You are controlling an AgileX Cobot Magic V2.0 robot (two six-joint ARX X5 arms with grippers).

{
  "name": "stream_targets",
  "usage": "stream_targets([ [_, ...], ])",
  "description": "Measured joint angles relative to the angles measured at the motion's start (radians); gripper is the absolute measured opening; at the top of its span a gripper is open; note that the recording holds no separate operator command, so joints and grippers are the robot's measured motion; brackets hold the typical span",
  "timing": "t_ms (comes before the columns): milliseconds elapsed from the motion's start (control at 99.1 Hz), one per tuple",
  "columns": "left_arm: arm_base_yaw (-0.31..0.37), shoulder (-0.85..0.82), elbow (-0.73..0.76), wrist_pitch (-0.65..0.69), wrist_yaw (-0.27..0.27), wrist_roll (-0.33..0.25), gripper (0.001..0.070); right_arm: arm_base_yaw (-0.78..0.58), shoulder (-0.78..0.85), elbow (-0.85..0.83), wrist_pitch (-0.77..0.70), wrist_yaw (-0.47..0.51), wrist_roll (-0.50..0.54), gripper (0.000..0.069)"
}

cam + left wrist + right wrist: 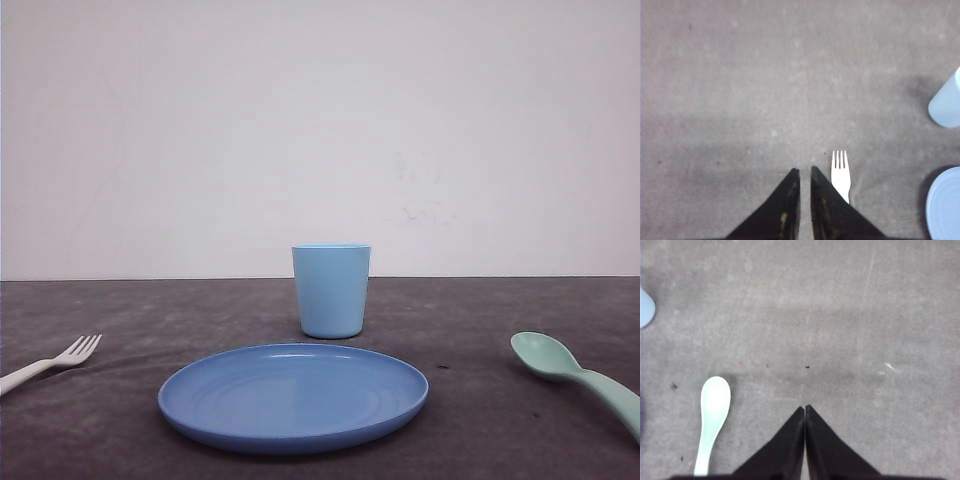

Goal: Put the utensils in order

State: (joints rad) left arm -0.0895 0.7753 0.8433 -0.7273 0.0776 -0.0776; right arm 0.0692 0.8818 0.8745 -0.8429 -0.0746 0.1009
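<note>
A small white fork (pixel 60 358) lies at the left of the dark table, tines pointing away from me. In the left wrist view the fork (pixel 841 175) rests just beside my left gripper (pixel 803 171), partly under one finger; the jaws are drawn together to a narrow slit with nothing between them. A mint-green spoon (pixel 560 365) lies at the right, bowl away from me. In the right wrist view the spoon (pixel 714 405) sits well to the side of my right gripper (pixel 805 407), which is shut and empty above bare table.
A round blue plate (pixel 290 425) sits at the centre front, with a light blue cup (pixel 331 290) upright just behind it. The cup (pixel 947 105) and the plate's rim (pixel 945 210) show at the left wrist view's edge. A white wall stands behind the table.
</note>
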Motion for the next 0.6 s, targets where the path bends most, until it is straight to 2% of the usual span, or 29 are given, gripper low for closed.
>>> stream_targets([
  [172,0.0,-0.001,0.0,-0.001,0.0,0.0,0.0012,0.0,0.0,0.0,-0.006,0.0,0.0,0.0018],
  [222,0.0,-0.002,0.0,-0.003,0.0,0.0,0.0013,0.0,0.0,0.0,-0.007,0.0,-0.001,0.008],
  [272,0.0,-0.002,0.0,-0.006,0.0,0.0,0.0035,0.0,0.0,0.0,-0.007,0.0,-0.001,0.019],
  [323,0.0,-0.002,0.0,-0.01,0.0,0.0,0.0101,0.0,0.0,0.0,-0.008,0.0,-0.001,0.0319],
  [363,0.0,-0.002,0.0,-0.013,0.0,0.0,0.0198,0.0,0.0,0.0,-0.008,0.0,-0.001,0.0429],
  [424,0.0,-0.002,0.0,-0.014,0.0,0.0,0.0339,0.0,0.0,0.0,-0.008,0.0,-0.001,0.0544],
  [494,0.0,-0.002,0.0,-0.014,0.0,0.0,0.0447,0.0,0.0,0.0,-0.008,0.0,-0.001,0.0624],
  [595,0.0,-0.002,0.0,-0.014,0.027,-0.006,0.0497,0.0,0.0,0.0,-0.008,-0.001,-0.001,0.068],
])
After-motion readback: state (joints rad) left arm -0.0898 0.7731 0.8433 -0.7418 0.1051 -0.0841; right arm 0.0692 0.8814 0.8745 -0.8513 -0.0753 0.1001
